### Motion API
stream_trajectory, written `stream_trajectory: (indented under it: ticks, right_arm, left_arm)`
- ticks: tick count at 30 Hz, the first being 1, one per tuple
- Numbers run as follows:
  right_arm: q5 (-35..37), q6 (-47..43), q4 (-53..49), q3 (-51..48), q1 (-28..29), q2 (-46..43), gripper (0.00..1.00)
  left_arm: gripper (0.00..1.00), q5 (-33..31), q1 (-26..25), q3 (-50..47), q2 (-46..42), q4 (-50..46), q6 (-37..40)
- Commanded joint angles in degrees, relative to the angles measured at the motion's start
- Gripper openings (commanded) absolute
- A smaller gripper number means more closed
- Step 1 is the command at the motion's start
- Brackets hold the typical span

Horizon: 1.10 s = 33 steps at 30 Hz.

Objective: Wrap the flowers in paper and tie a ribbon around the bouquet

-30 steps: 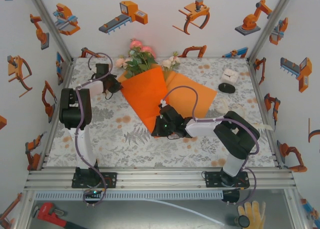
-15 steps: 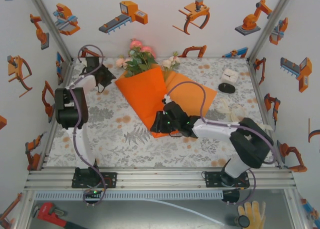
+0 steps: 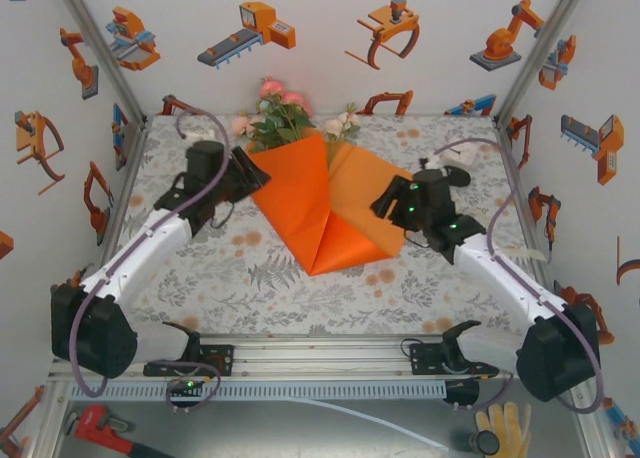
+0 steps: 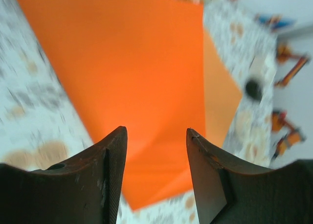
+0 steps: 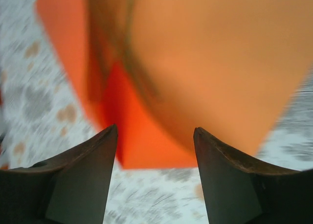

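The orange paper point(image 3: 300, 198) lies folded into a cone over the flowers point(image 3: 280, 113), whose pink and cream blooms and leaves stick out at the far, wide end. Its tip points toward the near edge. My left gripper point(image 3: 257, 173) is open beside the paper's upper left edge, with nothing between its fingers. The left wrist view has the gripper point(image 4: 156, 131) over the paper point(image 4: 137, 62). My right gripper point(image 3: 384, 202) is open at the paper's right flap. In the right wrist view this gripper point(image 5: 155, 128) hovers above the paper point(image 5: 220, 62). The ribbon is hidden.
A small black disc point(image 4: 253, 89) sits on the floral cloth at the back right, and a white object point(image 3: 462, 154) peeks out behind the right arm. Metal frame posts and walls close in the table. A wrench point(image 3: 95, 423) and a glove point(image 3: 505, 423) lie below the front rail.
Both grippers have opened. The left gripper rose beside the paper's left edge. The right gripper left the paper's near tip and moved to its right side.
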Motion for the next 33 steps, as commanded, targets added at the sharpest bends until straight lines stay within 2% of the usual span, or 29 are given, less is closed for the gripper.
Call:
stream_trajectory:
  ticks: [1, 4, 6, 8, 12, 17, 19, 23, 28, 33]
  right_arm:
    - [-3.35, -4.68, -7.39, 0.03, -10.92, 1.27, 0.61]
    - [-9.03, -6.07, -6.13, -0.1, -20.07, 5.51, 0.61]
    - [-10.8, -7.65, -5.72, 1.0, -23.04, 9.48, 0.61]
    - [-12.3, -9.32, -5.17, 2.77, -24.38, 13.63, 0.59]
    - [-19.77, -7.23, -3.25, 4.19, -23.62, 17.88, 0.49]
    - [-20.27, -0.1, 2.03, -3.97, -15.91, 6.21, 0.46]
    - [-20.24, 4.79, 5.19, -7.31, -10.34, 1.74, 0.45]
    - [-14.88, 13.68, 9.28, -10.71, 2.6, -2.22, 0.45]
    - [-13.57, 23.14, 22.6, -13.25, 12.85, 4.55, 0.45]
    - [-12.76, 24.34, 29.13, -12.44, 16.3, 14.81, 0.44]
  left_arm:
    - [0.51, -5.04, -7.7, -3.11, -0.25, -6.84, -2.92]
    - [0.5, -7.69, -15.7, -4.65, 0.6, -6.04, -3.48]
    - [0.5, -8.27, -19.44, -5.16, 2.51, -4.27, -3.21]
    - [0.5, -8.02, -21.82, -4.53, 5.87, -3.52, -3.28]
    - [0.5, -10.23, -23.82, -2.76, 11.86, -2.0, -1.89]
    - [0.49, -11.23, -23.9, -1.0, 17.85, 1.42, 0.2]
    - [0.49, -10.66, -23.82, -0.63, 19.79, 2.54, 0.13]
    - [0.48, -9.73, -23.86, 0.05, 22.37, 3.11, -0.53]
    - [0.48, -12.01, -23.87, 0.44, 24.1, 1.19, -2.22]
    - [0.47, -14.47, -23.9, 0.16, 25.6, 0.22, -2.68]
